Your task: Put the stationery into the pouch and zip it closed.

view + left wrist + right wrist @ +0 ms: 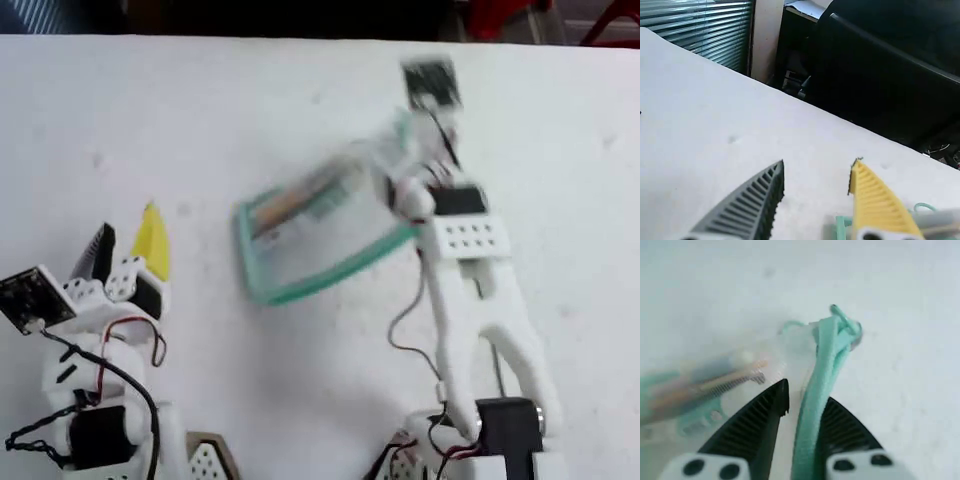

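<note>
You're looking at the pouch (320,240) sitting mid-frame in the high view, with the stationery (295,205) lying inside it. Your left gripper (125,245) is hovering at the lower left, jaws spread wide and gripping nothing. Your right gripper (807,400) is coming in from the lower right and pinching the pouch's mint-green edge. The pouch is showing clear walls and sitting skewed on the table (150,120).
</note>
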You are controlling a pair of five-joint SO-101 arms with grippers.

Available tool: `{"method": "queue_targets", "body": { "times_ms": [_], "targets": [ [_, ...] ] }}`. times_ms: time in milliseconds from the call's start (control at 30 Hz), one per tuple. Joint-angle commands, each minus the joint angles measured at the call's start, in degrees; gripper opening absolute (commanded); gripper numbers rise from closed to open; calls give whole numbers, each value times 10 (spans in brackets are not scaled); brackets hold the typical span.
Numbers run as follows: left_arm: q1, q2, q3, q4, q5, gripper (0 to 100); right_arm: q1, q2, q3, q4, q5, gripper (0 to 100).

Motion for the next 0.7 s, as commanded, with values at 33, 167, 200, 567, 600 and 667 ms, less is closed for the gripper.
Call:
{"method": "queue_targets", "body": {
  "times_ms": [33,167,200,567,600,667],
  "targets": [
    [21,0,-4,-21,5,229,18,-39,106,-47,81,17],
    [43,0,-4,-19,5,229,-24,-45,167,-49,142,17],
    [48,0,-4,-19,5,229,-39,-45,172,-49,147,17],
    [81,0,0,-21,-44,230,-37,-50,171,-44,80,330],
    [81,0,-1,-21,-45,231,-28,-50,171,-39,87,378],
    [81,1,-7,-21,-59,248,-15,-53,164,-19,115,391]
  ]
}}
